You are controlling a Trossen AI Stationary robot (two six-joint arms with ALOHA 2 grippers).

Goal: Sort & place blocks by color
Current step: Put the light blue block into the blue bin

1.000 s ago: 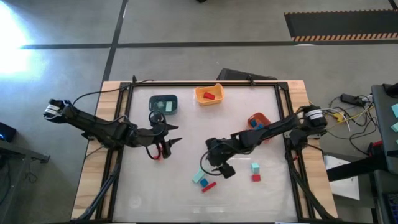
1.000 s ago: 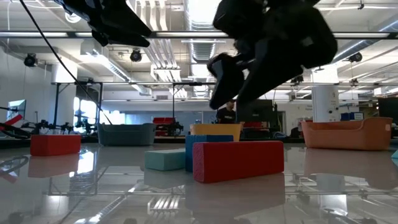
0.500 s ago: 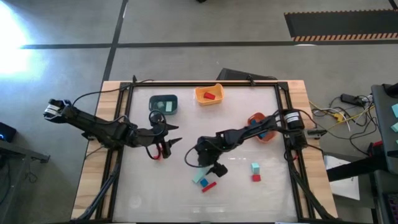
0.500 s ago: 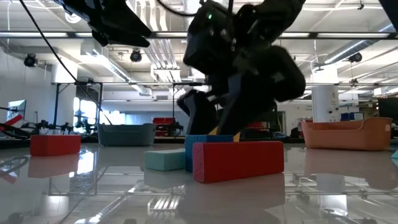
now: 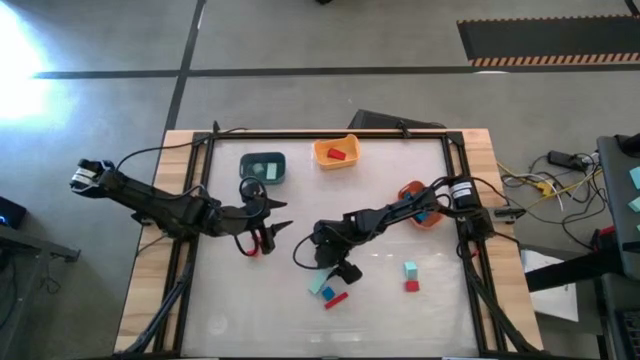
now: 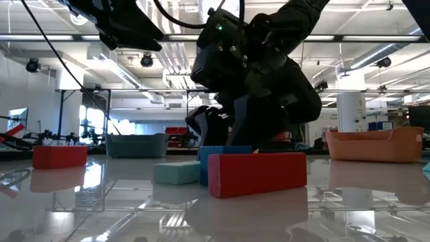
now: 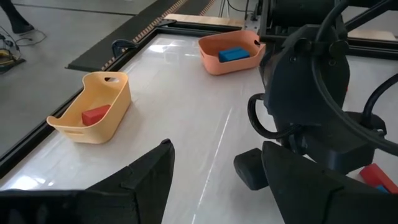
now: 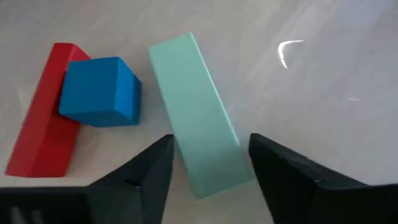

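In the high view the right gripper [image 5: 333, 264] covered part of the block cluster at lower centre, so the mint bar [image 8: 198, 118] showed only partly there. In the right wrist view the spread fingers [image 8: 148, 171] straddled that pale, tilted bar without clamping it; a blue cube [image 8: 99, 92] rested against a red bar [image 8: 42, 118] beside it. The left gripper [image 5: 272, 222] hovered left of centre, fingers parted and empty.
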